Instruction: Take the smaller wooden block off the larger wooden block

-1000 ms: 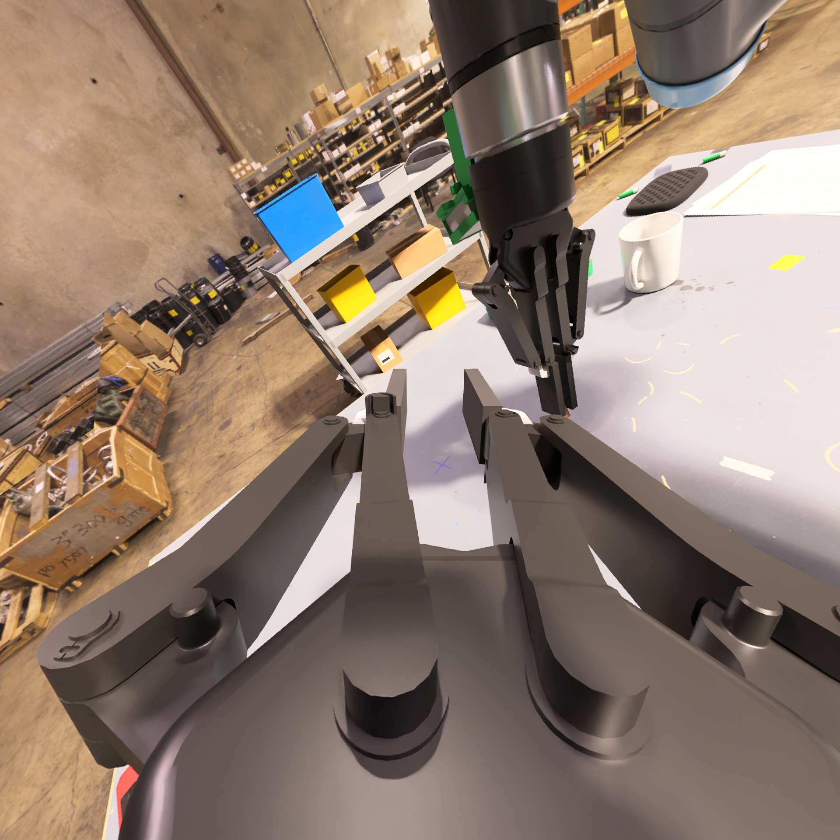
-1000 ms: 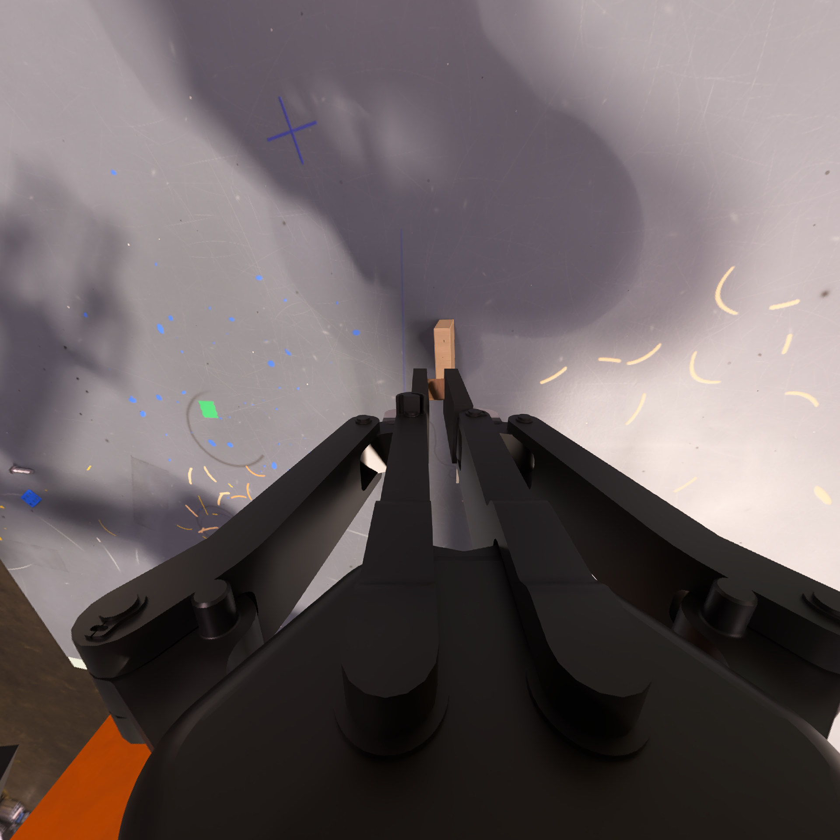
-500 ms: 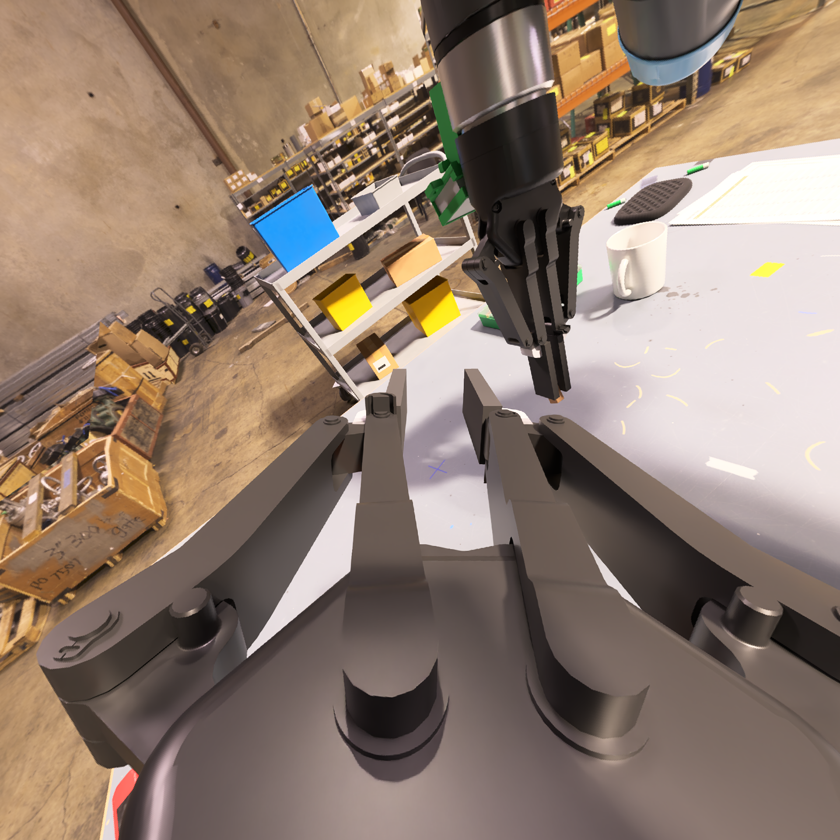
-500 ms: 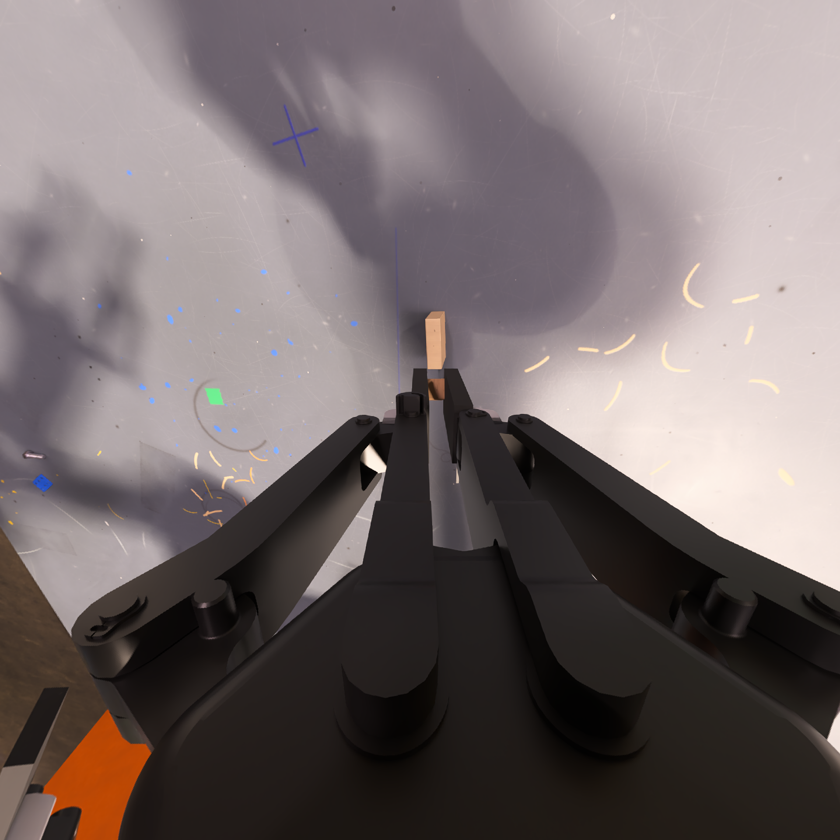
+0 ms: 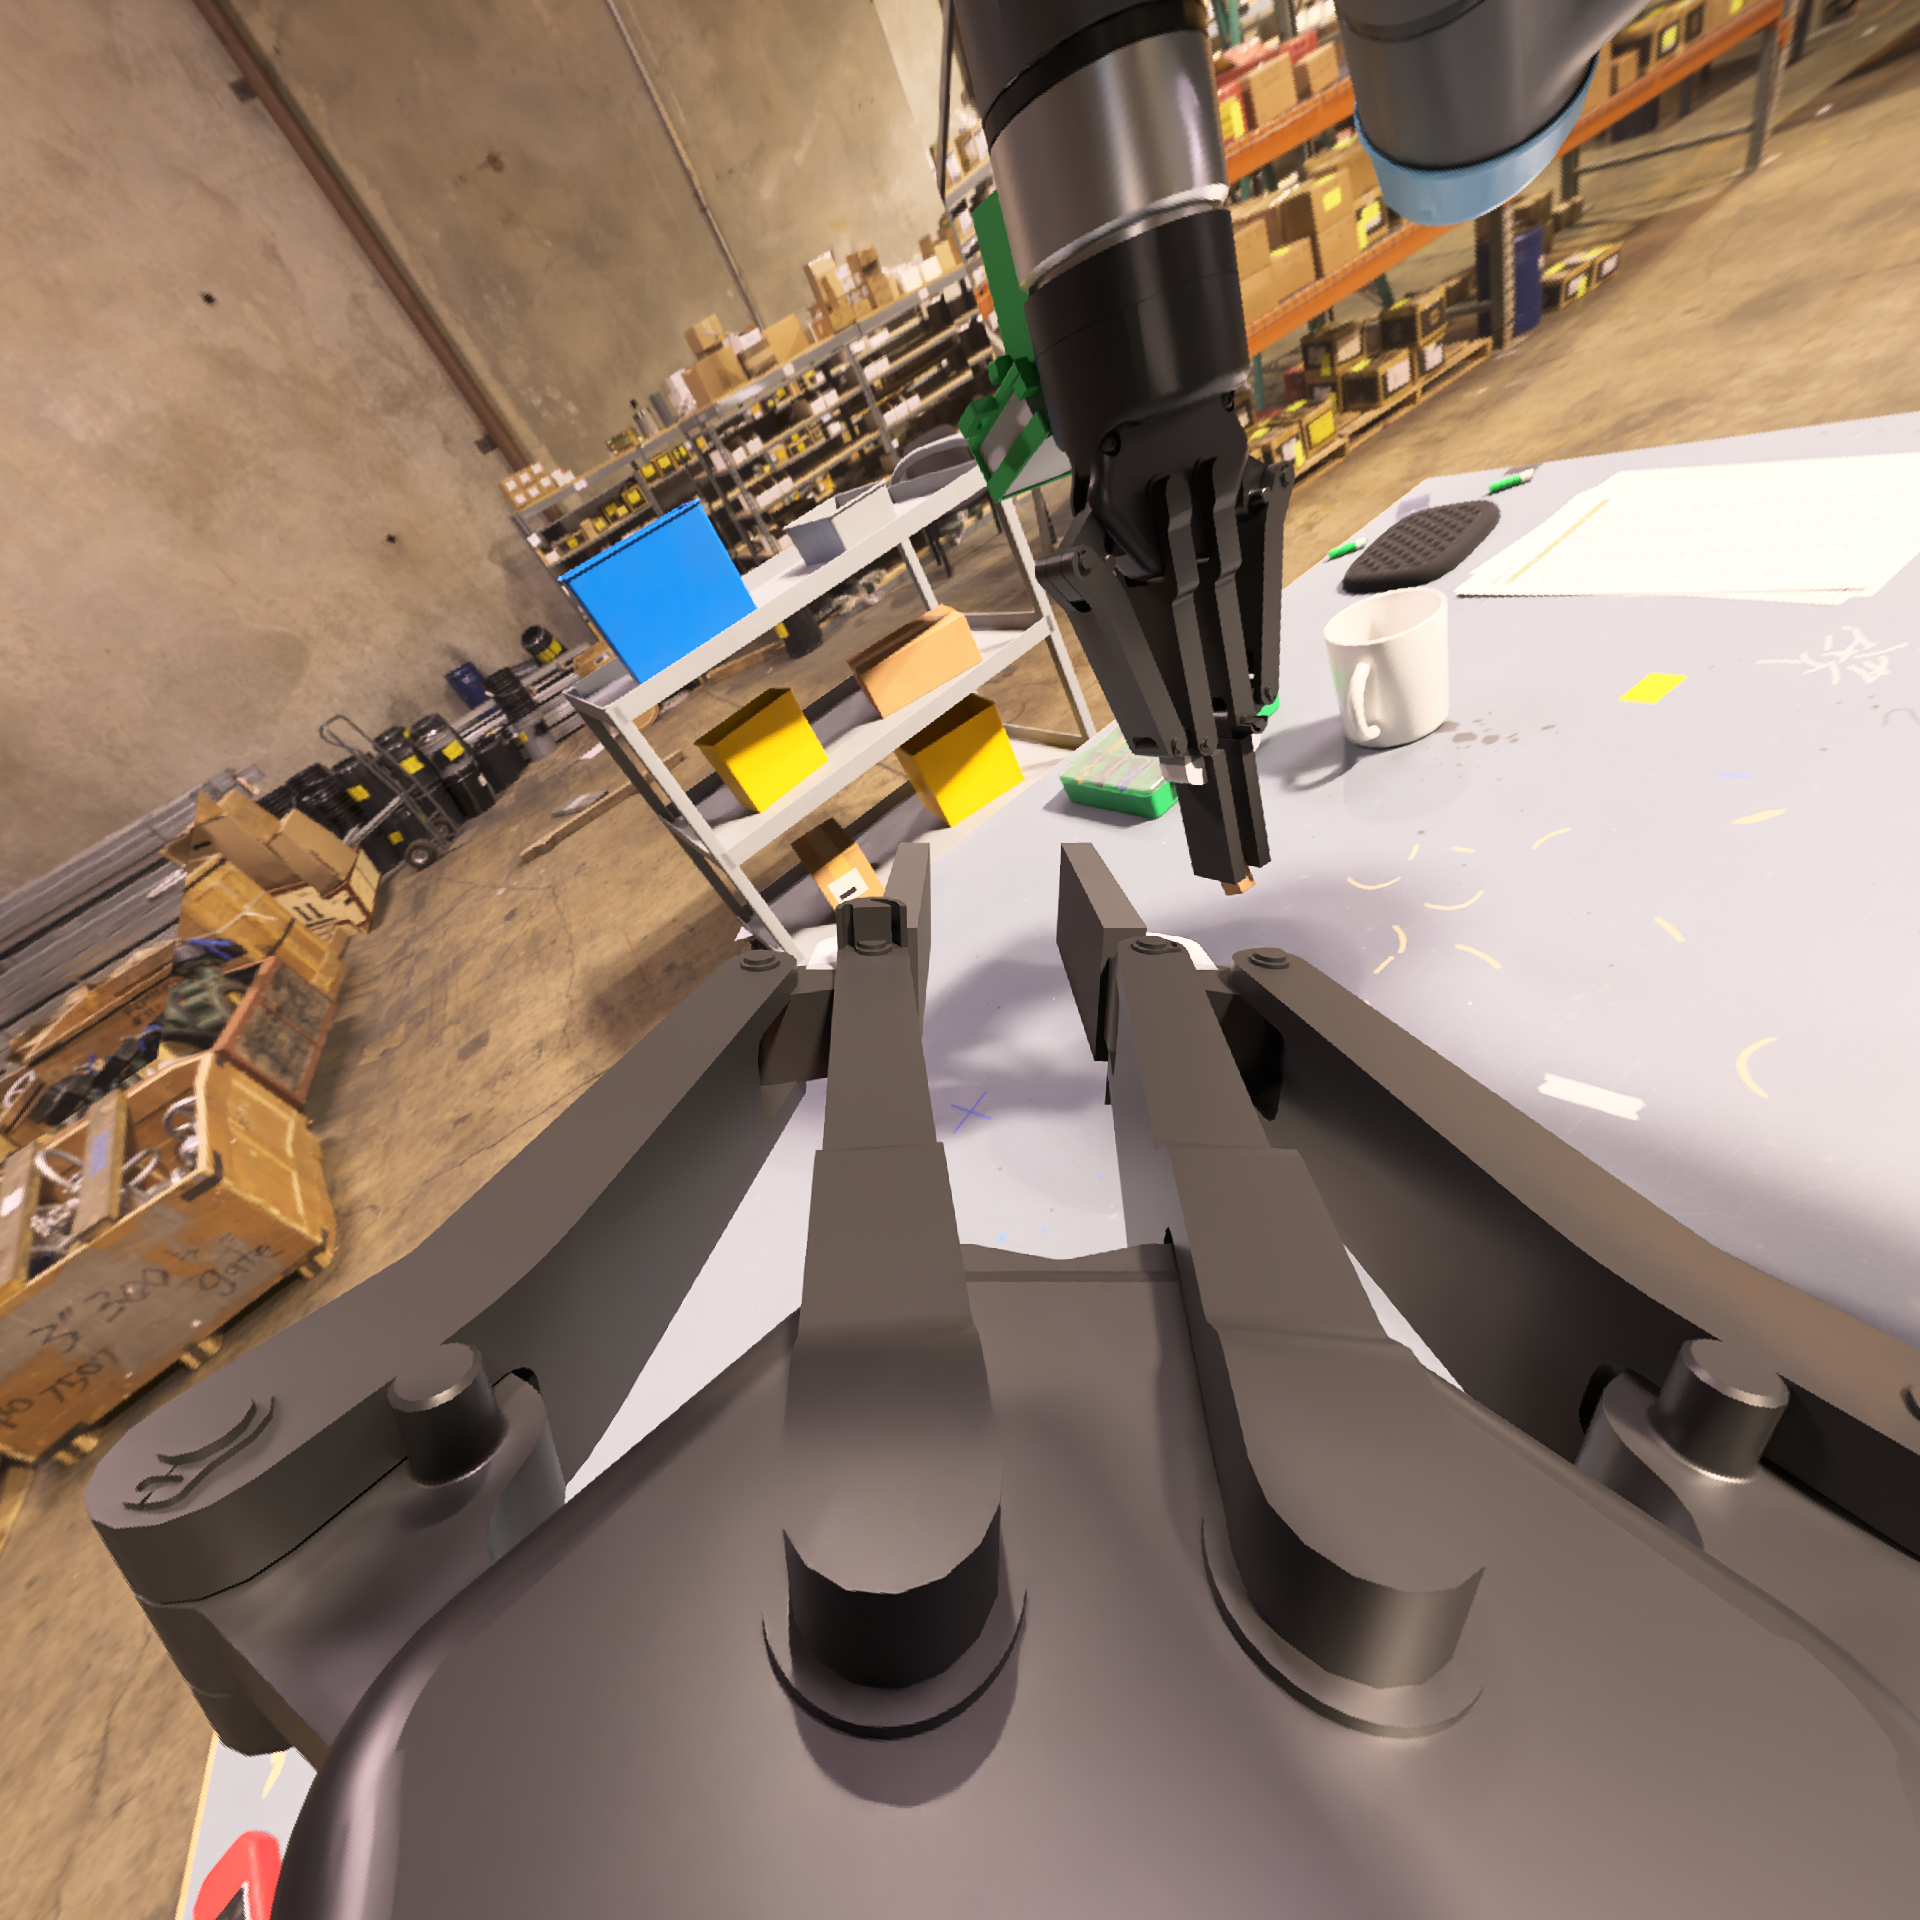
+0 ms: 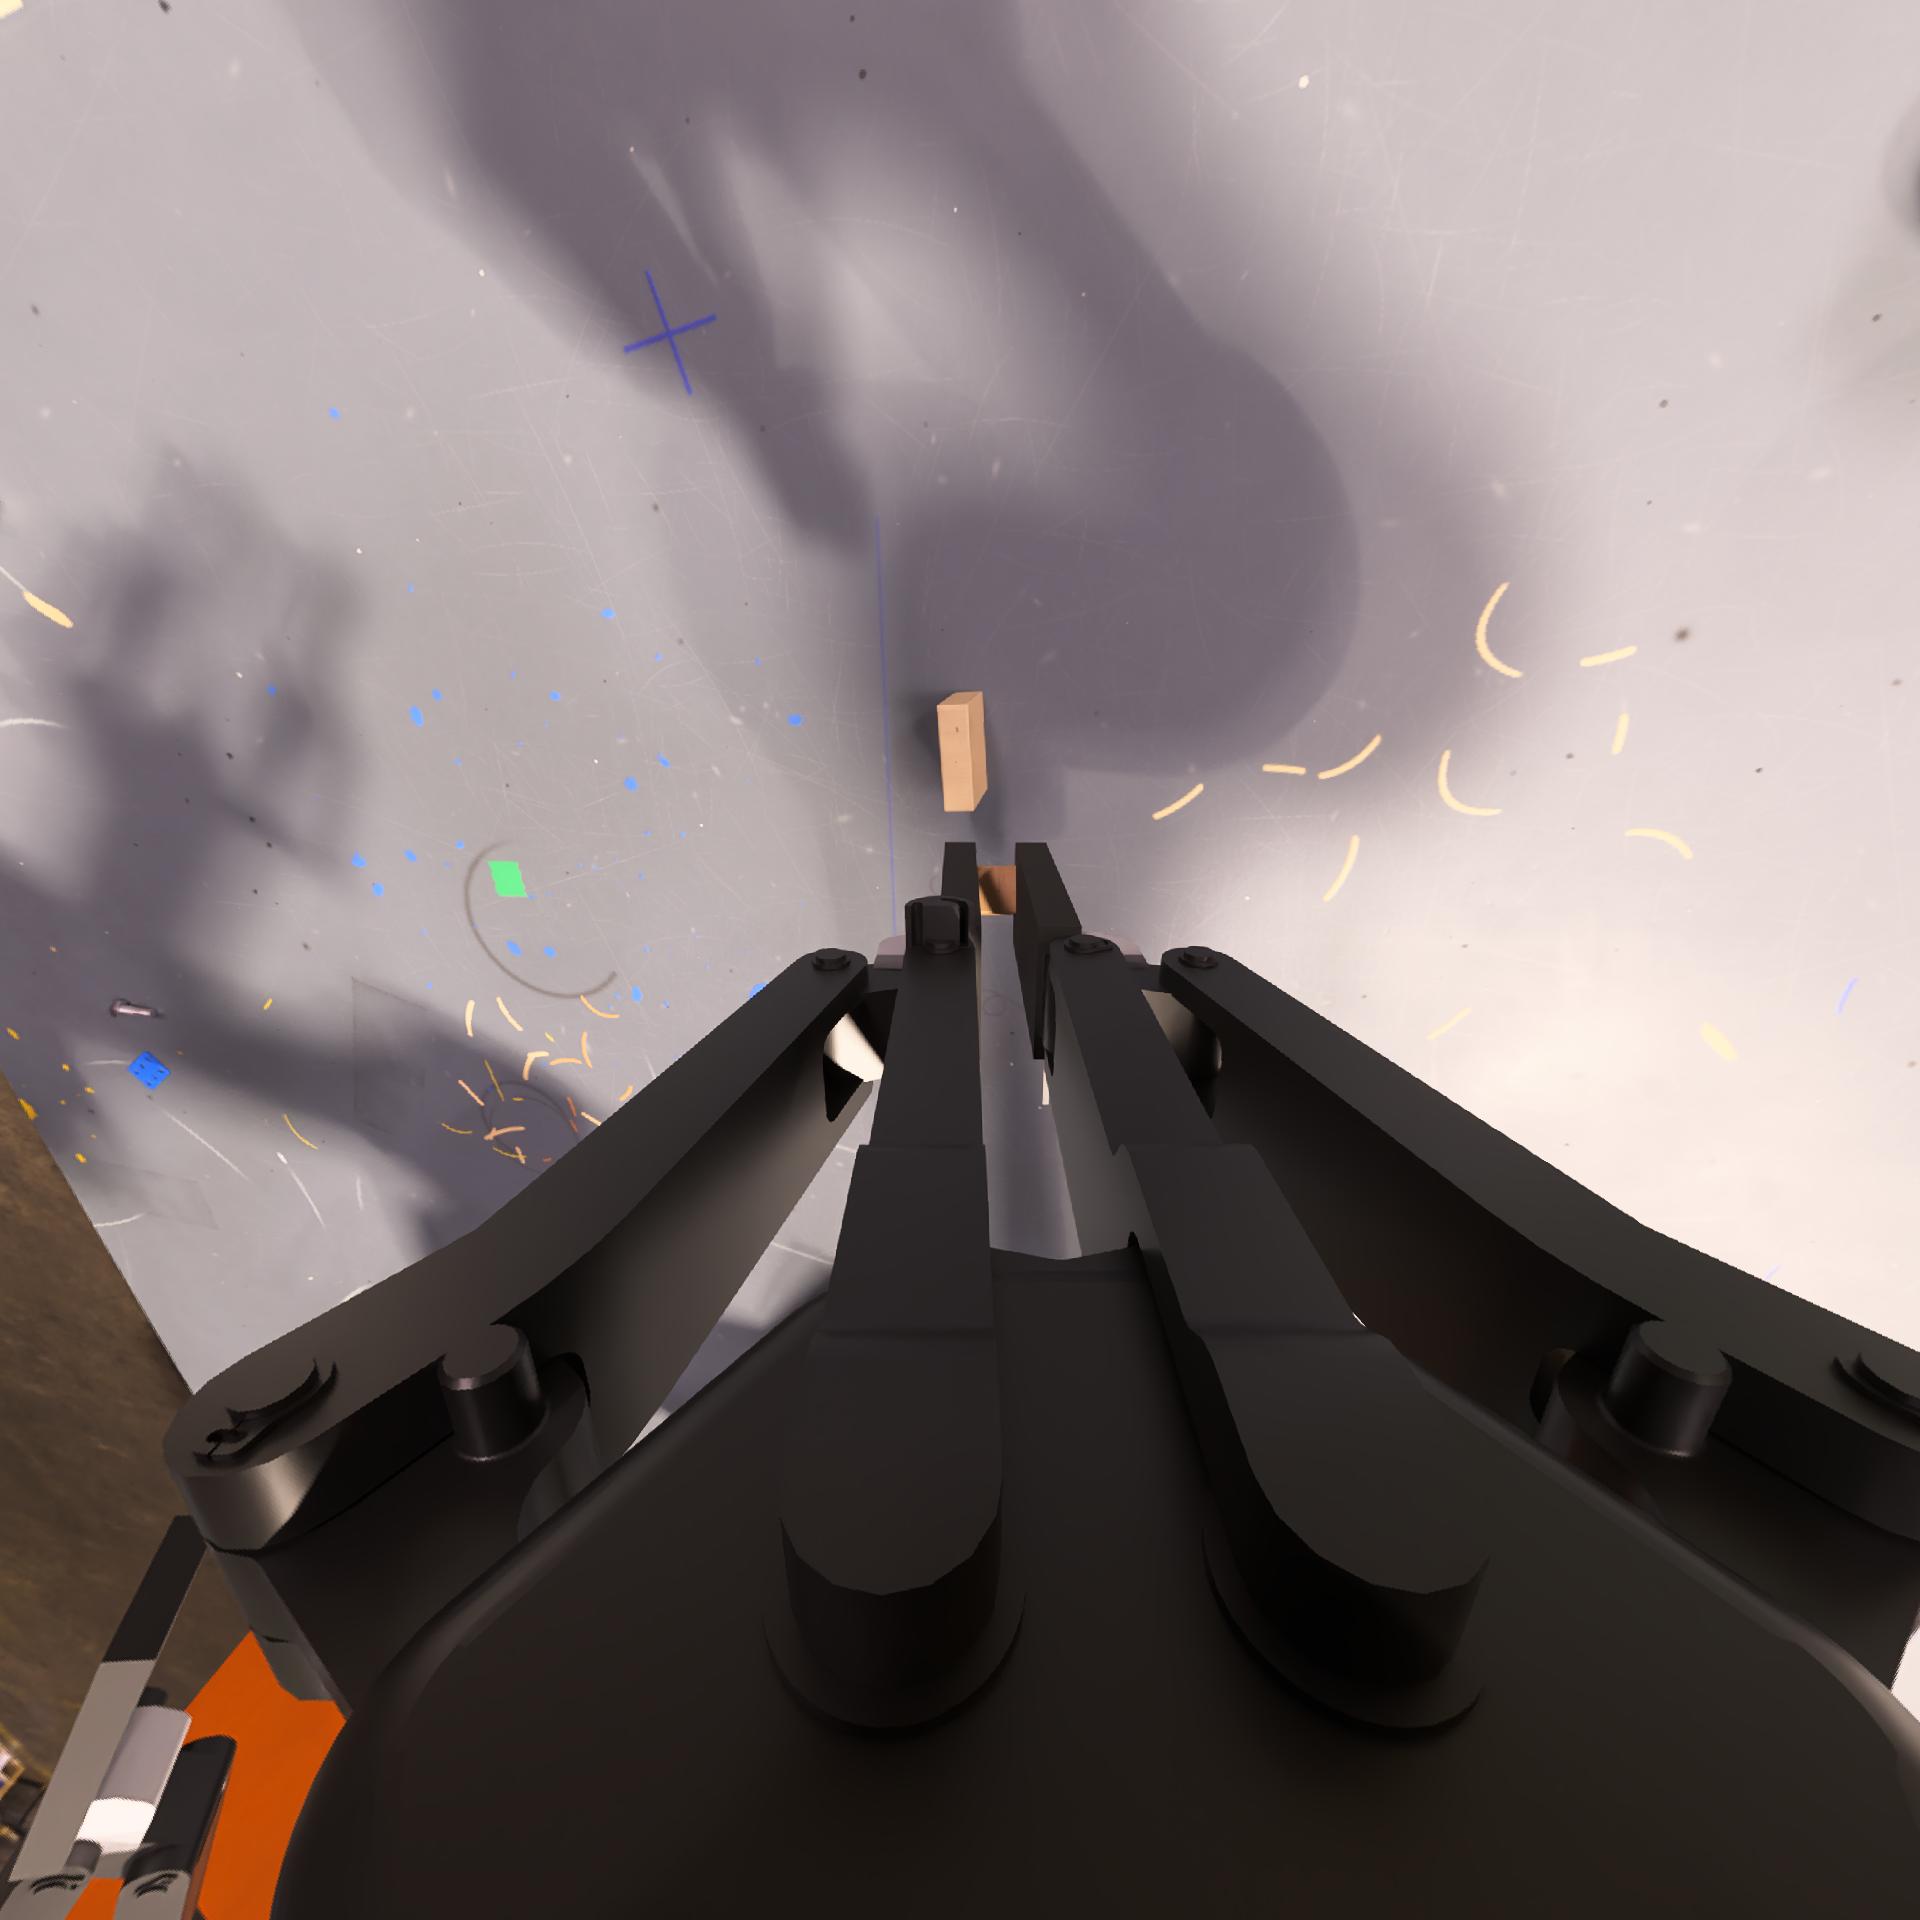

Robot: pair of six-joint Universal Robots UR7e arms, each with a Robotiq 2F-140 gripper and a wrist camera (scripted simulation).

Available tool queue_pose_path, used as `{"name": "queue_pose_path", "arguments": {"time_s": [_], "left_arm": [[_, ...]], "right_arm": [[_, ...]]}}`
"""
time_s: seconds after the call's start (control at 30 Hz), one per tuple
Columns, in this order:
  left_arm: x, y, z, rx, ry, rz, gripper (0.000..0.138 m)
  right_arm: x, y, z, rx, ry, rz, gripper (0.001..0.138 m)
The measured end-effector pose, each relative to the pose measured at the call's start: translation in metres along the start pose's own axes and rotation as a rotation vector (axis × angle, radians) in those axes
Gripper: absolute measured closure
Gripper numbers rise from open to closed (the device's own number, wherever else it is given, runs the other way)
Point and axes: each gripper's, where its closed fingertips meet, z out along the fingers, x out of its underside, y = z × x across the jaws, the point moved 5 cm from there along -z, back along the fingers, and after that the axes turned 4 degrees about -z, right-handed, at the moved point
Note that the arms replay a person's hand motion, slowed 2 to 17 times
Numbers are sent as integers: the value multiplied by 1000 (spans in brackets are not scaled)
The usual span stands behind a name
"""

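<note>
Between its nearly closed fingers, your right end effector [image 6: 995,868] is pinching the smaller wooden block [image 6: 997,889]; the larger wooden block [image 6: 960,750] is lying just beyond on the table [image 6: 1455,312], while your left end effector [image 5: 992,883] is hanging partly open, holding nothing.

Smaller block [image 6: 995,889] above larger block [image 6: 960,750]

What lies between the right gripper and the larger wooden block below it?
Only bare grey table, seen in the right wrist view, separates the right gripper from the larger wooden block.

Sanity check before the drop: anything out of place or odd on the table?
Nothing alarming. The right end effector holds the smaller wooden block clear above the table; the larger wooden block lies alone below. Only cosmetic clutter: yellow and blue flecks, a blue cross mark, dark spots beside the white mug.
</note>
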Motion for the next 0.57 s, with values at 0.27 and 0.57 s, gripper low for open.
{"name": "queue_pose_path", "arguments": {"time_s": [0.27,0.57], "left_arm": [[-8,-7,-16,45,-59,-25,106],[-16,-17,-32,115,-123,-37,106]], "right_arm": [[5,-14,-23,-12,-20,5,129],[14,-38,-50,-29,-56,29,129]]}}
